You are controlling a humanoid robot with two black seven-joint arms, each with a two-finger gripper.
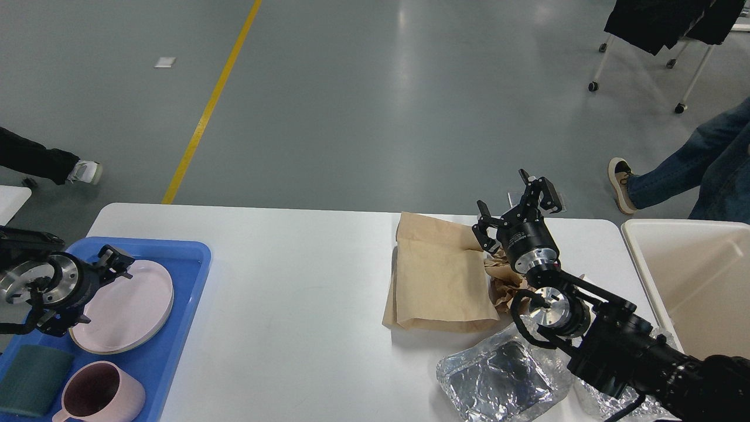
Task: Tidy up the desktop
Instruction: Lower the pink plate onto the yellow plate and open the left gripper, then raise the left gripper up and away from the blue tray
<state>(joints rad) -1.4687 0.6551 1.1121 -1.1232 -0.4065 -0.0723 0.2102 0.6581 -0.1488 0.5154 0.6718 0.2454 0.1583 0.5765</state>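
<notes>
The middle of the desktop (281,293) is lying bare between the blue tray (196,275) and the brown paper bag (439,275), giving a wide lane; on the right, the bag, crumpled paper (505,287) and foil (498,381) are crowding together; the cream bin (644,264) is walling the right edge; the plate (132,308) and mug (102,395) are filling the tray.

Bright, even overhead light. Soft glare streaks on grey floor (404,88), hard glints on crumpled foil (498,375). Desktop (281,293) near blown-out white, shadows faint and short. Sharp focus throughout, slight wide-angle bend at edges.
</notes>
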